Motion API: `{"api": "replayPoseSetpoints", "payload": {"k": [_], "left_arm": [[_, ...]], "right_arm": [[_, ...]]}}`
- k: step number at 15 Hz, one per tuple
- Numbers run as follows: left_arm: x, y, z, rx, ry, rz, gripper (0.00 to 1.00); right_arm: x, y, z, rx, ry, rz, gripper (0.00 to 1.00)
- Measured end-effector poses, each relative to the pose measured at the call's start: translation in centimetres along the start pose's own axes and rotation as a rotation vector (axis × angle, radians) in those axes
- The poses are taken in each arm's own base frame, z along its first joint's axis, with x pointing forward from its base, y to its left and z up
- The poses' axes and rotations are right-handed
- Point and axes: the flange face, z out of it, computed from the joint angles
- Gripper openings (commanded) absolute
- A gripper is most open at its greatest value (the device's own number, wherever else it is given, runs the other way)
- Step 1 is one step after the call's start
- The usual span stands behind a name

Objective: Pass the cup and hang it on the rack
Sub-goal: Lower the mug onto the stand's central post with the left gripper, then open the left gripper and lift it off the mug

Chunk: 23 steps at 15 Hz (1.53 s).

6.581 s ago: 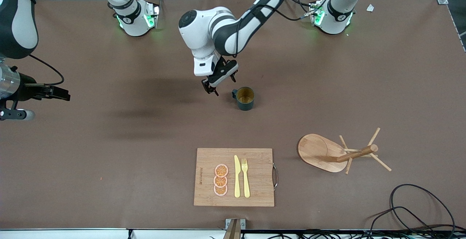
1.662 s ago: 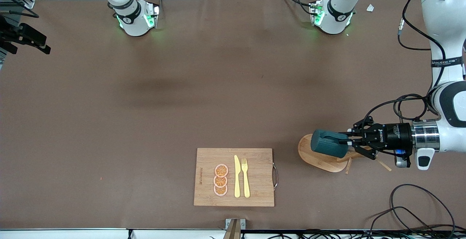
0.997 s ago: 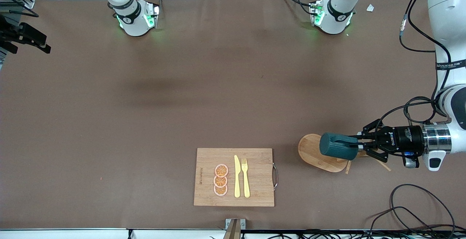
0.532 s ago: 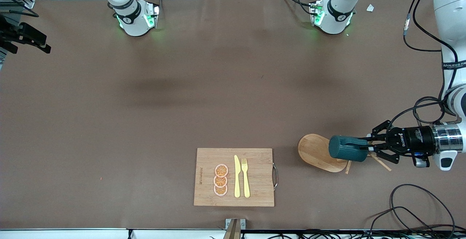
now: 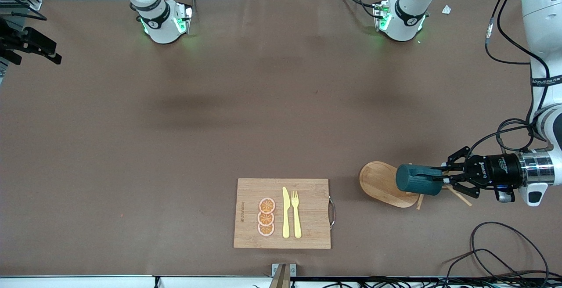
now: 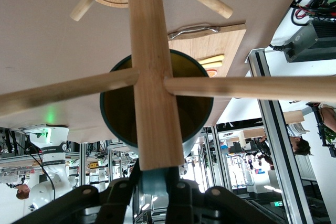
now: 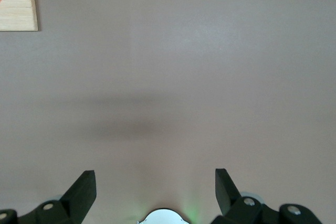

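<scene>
Right gripper (image 7: pixel 156 190) waits with its claw spread wide above the bare table (image 5: pixel 175 147) at the right arm's end. The left gripper (image 5: pixel 444 177) grasps the cup (image 5: pixel 415 179) on its side over the rack (image 5: pixel 386 184).

A rectangular bamboo cutting board (image 5: pixel 282 213) lies on the brown table (image 5: pixel 219 125) near the middle of the edge closest to the front camera, its metal handle (image 5: pixel 332 212) on the side toward the left arm's end. On the board rest three orange slices (image 5: pixel 266 217) in a short row, with a yellow knife (image 5: pixel 286 212) and a yellow fork (image 5: pixel 296 214) side by side next to them. Black cables (image 5: pixel 500 253) loop on the table at the near corner toward the left arm's end.
</scene>
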Motion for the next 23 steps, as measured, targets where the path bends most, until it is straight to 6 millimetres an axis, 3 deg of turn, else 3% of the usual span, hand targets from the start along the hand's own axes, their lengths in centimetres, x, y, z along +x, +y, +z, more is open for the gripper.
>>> {"api": "replayPoseSetpoints", "payload": {"k": [1, 2, 3, 4, 5, 11, 14, 17, 21, 23], "left_arm": [[0.1, 0.0, 0.1, 0.001, -0.001, -0.001, 0.16], [0.2, 0.0, 0.2, 0.003, -0.002, -0.003, 0.38], [0.3, 0.0, 0.4, 0.005, -0.003, -0.004, 0.71], [0.4, 0.0, 0.5, 0.007, -0.004, -0.005, 0.92], [0.5, 0.0, 0.7, 0.008, -0.006, -0.006, 0.99], [0.2, 0.2, 0.6, 0.005, -0.006, 0.002, 0.99], [-0.9, 0.6, 0.4, 0.003, -0.004, 0.024, 0.99], [-4.6, 1.1, 1.0, 0.028, 0.018, 0.055, 0.99], [-11.2, 1.1, 4.2, 0.109, 0.098, 0.074, 0.99], [-13.4, 0.8, 4.8, 0.135, 0.142, 0.099, 0.99]], "right_arm": [[0.0, 0.0, 0.0, 0.000, 0.000, 0.000, 1.00], [0.0, 0.0, 0.0, 0.000, 0.000, 0.000, 1.00], [0.0, 0.0, 0.0, 0.000, 0.000, 0.000, 1.00], [0.0, 0.0, 0.0, 0.000, 0.000, 0.000, 1.00], [0.0, 0.0, 0.0, 0.000, 0.000, 0.000, 1.00], [0.0, 0.0, 0.1, 0.000, -0.003, 0.000, 1.00], [0.0, 0.0, 0.1, 0.000, -0.003, 0.000, 1.00], [0.0, 0.0, 0.1, 0.000, -0.003, -0.002, 1.00], [0.0, 0.0, 0.1, 0.000, -0.003, -0.002, 1.00], [0.0, -0.1, 0.1, 0.000, -0.003, -0.004, 1.00]]}}
